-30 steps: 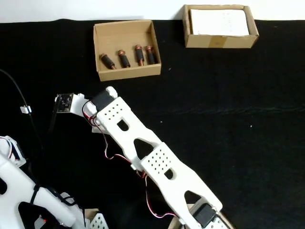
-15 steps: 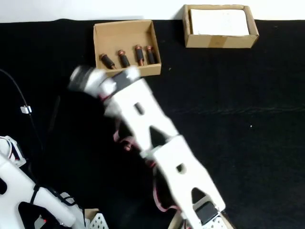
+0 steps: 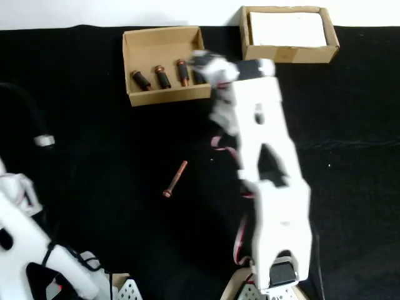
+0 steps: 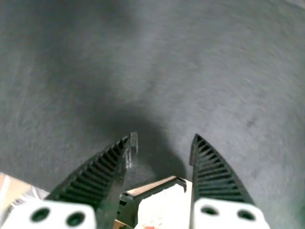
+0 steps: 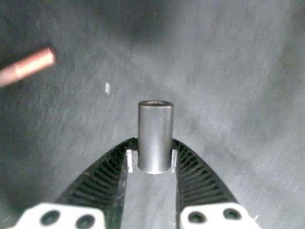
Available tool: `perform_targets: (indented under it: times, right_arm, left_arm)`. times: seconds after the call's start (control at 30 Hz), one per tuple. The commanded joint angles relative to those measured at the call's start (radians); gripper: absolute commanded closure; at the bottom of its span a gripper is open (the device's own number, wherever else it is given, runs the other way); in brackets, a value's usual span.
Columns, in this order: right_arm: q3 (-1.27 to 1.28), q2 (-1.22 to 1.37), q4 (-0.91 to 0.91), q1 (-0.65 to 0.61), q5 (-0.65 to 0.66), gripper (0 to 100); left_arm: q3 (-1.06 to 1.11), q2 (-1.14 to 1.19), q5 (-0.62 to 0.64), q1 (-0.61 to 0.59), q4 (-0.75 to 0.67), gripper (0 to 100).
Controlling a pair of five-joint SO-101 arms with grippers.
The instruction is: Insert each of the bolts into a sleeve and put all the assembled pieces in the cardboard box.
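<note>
Right arm [image 3: 270,156]: you have it stretched from its base at the desk's near edge up the middle. Its blurred wrist is at the near right corner of the left box [image 3: 164,37].
Right end effector [image 5: 151,153]: clenched on a grey sleeve [image 5: 155,126], which stands upright between the pads, open end facing out past the fingertips.
Left arm [image 3: 25,250]: folded low at the near left corner.
Left end effector [image 4: 163,143]: released, jaws parted over dark desk, nothing between them.
Bolt [image 3: 175,179]: copper-coloured, lying loose and slanted on the desk [image 3: 350,206], between the two arms and well apart from either box.
Left box, contents: four assembled pieces [image 3: 162,77] in view, in a row on its floor. The wrist covers its right end.
Right box [image 3: 290,53]: at the far edge, right of the wrist, with a white sheet [image 3: 287,28] inside.
Open room: a wide stretch of desk right of the right arm, and another between the bolt and the left box. The black cloth ends just behind both boxes.
</note>
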Motion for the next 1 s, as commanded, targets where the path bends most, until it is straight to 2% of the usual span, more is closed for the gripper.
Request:
perform_targets:
  times: [0.0, 0.17, 0.37, 0.43, 0.53, 0.67, 0.8, 0.97]
  right_arm:
    - [0.228, -0.203, 0.005, 0.044, -0.060, 94.4]
    - [0.461, -0.289, -0.076, 0.102, -0.169, 95.0]
    - [0.742, -0.308, -0.380, 0.150, -0.334, 95.0]
    - [0.826, -0.308, -0.493, 0.162, -0.390, 95.0]
    - [0.934, -0.308, -0.648, 0.174, -0.460, 95.0]
    - [1.035, -0.308, -0.809, 0.174, -0.520, 95.0]
    - [1.059, -0.308, -0.851, 0.174, -0.523, 95.0]
    - [1.056, -0.305, -0.868, 0.176, -0.520, 95.0]
  left_arm:
    - [-0.041, 0.001, 0.002, 0.179, 0.023, 81]
    - [-0.038, 0.005, 0.011, 0.447, 0.020, 81]
    - [-0.041, 0.042, 0.141, 0.809, -0.009, 81]
    - [-0.056, 0.113, 0.189, 0.891, -0.044, 81]
    - [-0.124, 0.262, 0.238, 0.960, -0.092, 81]
    - [-0.280, 0.460, 0.244, 1.029, -0.083, 81]
    - [-0.420, 0.595, 0.244, 1.099, -0.037, 81]
    - [-0.444, 0.707, 0.244, 1.188, -0.035, 81]
